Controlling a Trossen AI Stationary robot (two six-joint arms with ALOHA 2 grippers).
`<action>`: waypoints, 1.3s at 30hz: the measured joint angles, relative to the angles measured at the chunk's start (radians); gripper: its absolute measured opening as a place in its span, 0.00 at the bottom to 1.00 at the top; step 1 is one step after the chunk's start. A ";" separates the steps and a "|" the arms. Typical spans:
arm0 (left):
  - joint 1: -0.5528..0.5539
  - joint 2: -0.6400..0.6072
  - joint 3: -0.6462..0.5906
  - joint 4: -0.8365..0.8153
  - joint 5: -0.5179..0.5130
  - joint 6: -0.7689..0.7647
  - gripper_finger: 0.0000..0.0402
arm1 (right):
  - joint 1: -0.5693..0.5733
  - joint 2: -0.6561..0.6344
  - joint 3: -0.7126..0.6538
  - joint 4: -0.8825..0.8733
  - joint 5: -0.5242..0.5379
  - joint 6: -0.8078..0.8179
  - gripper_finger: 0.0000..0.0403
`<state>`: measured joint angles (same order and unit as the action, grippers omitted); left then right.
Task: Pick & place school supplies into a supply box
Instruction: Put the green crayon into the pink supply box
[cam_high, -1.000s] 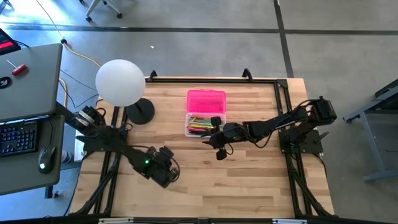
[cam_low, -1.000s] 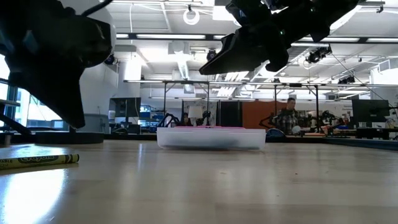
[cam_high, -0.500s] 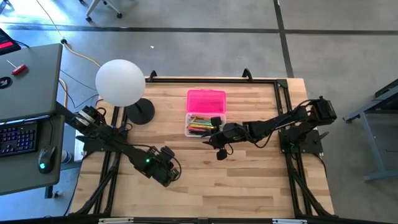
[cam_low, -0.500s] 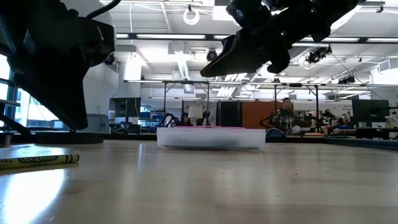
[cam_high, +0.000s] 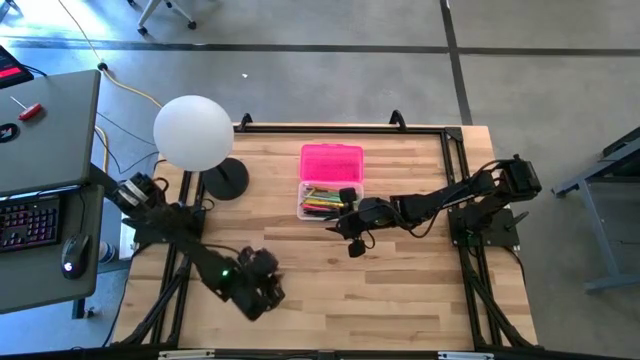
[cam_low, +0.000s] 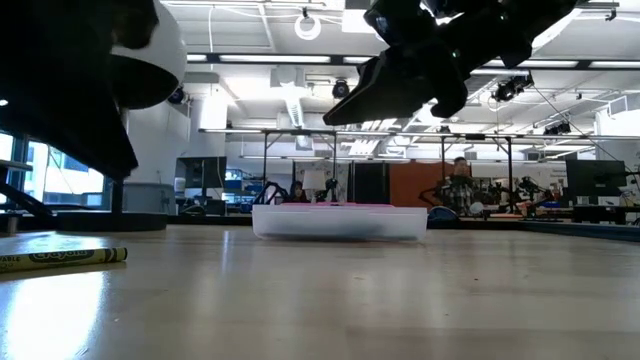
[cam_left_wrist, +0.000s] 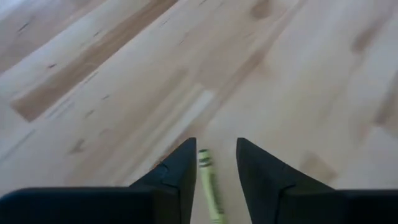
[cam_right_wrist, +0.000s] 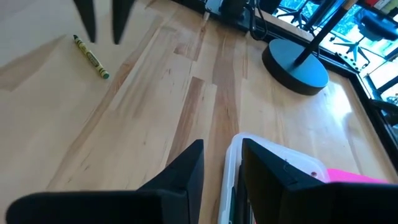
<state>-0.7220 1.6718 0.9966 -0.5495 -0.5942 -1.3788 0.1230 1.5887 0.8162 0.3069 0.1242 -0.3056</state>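
We're looking at one green crayon (cam_left_wrist: 211, 190) lying flat on the table (cam_high: 400, 300), apart from the supply box (cam_high: 331, 181), which sits at approx 12 o'clock of the table's centre w/ its pink lid (cam_high: 332, 161) swung back and pencils showing inside. We judge the crayon light, stiff, round so it'll roll, waxy/slippery, and liable to snap if pinched hard; best taken mid-length, across the paper wrap, jaws square to its axis. Left gripper (cam_left_wrist: 212, 165) hovers straight over it, fingers apart w/ the crayon showing in the gap, holding nothing. Right gripper (cam_right_wrist: 219, 168) hangs at the box's near edge, approx 6 o'clock of it, fingers apart a small gap, nothing in them. Vs a sec ago: in the high view the left arm has slid toward 6 o'clock, nearer the table front; right arm, box and crayon haven't moved.
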 joint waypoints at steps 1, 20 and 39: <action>-0.016 0.000 0.000 0.015 -0.025 -0.013 0.35 | 0.000 0.000 0.000 0.000 0.000 0.011 0.22; -0.109 0.204 0.000 0.129 -0.101 -0.151 0.30 | 0.000 0.000 0.000 0.003 0.000 0.039 0.22; -0.082 0.181 -0.004 0.079 -0.197 0.072 0.30 | 0.000 0.000 0.000 0.005 0.000 0.036 0.22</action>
<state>-0.8042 1.8525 0.9925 -0.4706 -0.7909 -1.3070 0.1230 1.5883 0.8162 0.3115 0.1240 -0.2699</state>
